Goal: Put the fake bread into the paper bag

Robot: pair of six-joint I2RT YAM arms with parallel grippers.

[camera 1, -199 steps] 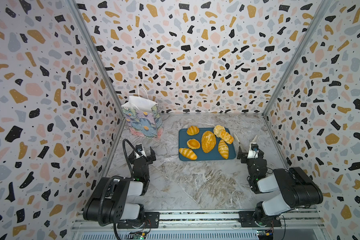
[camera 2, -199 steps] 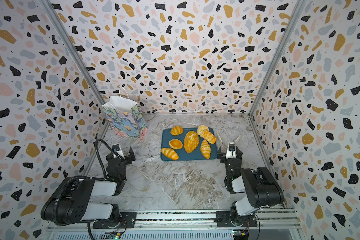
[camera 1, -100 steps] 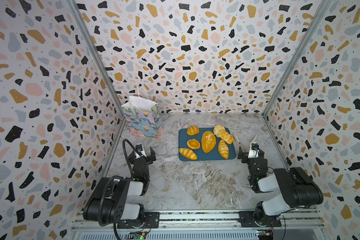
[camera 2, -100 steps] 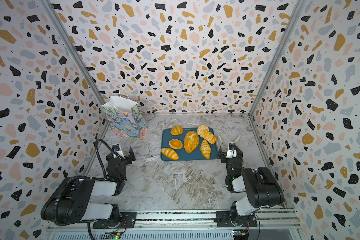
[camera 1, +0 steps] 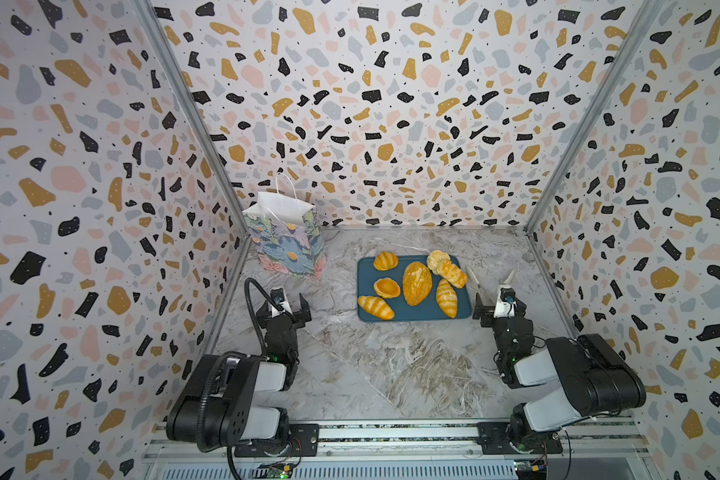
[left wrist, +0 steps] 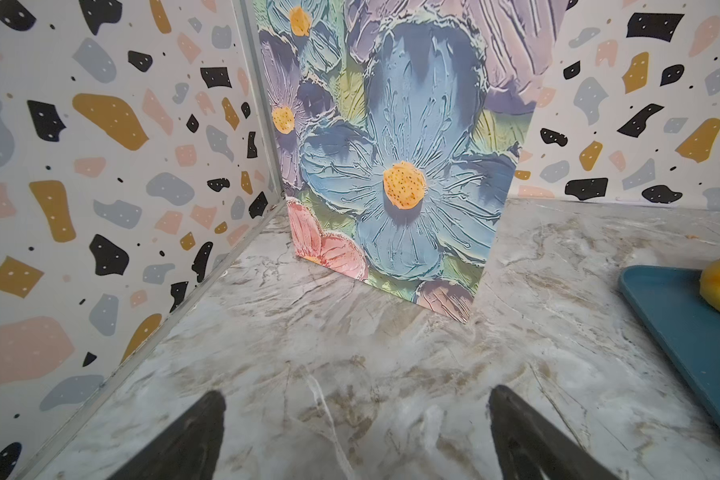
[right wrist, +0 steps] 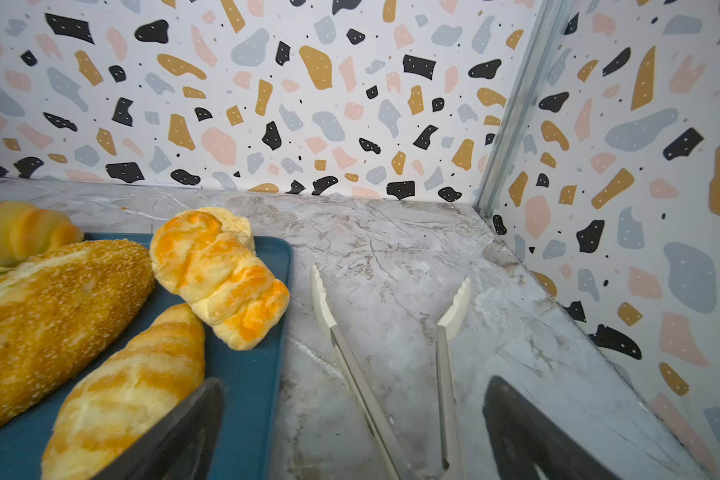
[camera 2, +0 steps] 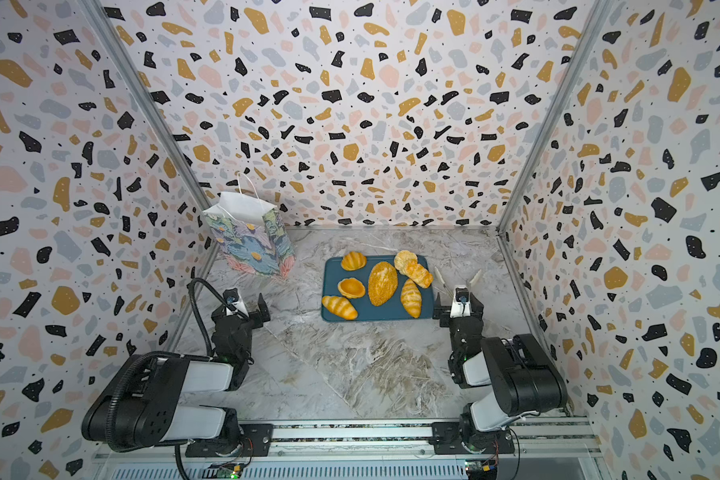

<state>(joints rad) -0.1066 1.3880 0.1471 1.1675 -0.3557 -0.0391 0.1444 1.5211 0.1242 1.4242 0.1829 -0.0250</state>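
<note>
Both your arms sit folded low at the near edge of the tabletop [camera 1: 391, 374], with the forearms stretched forward and the grippers close above the surface, aimed at the far edge. Your left gripper [camera 1: 283, 309] faces the paper bag [camera 1: 287, 245]; its fingers [left wrist: 208, 419] are wide apart and hold nothing. Your right gripper [camera 1: 500, 307] hangs just beside the near right corner of the blue tray [camera 1: 416, 315], fingers also spread. A pair of tongs [right wrist: 352, 374] lies between them, tips toward the far edge; whether the fingers touch it cannot be told. The bag stands upright in the far left corner, mouth up. All seven pieces of fake bread [camera 1: 386, 287] lie on the tray, right of the tabletop's centre. The long axis of the seeded loaf [camera 1: 416, 282] runs near to far, leaning slightly right. A striped roll [camera 1: 446, 297] lies nearly parallel on its right, and a second roll [camera 1: 375, 306] lies slantwise at the tray's near left corner.
</note>
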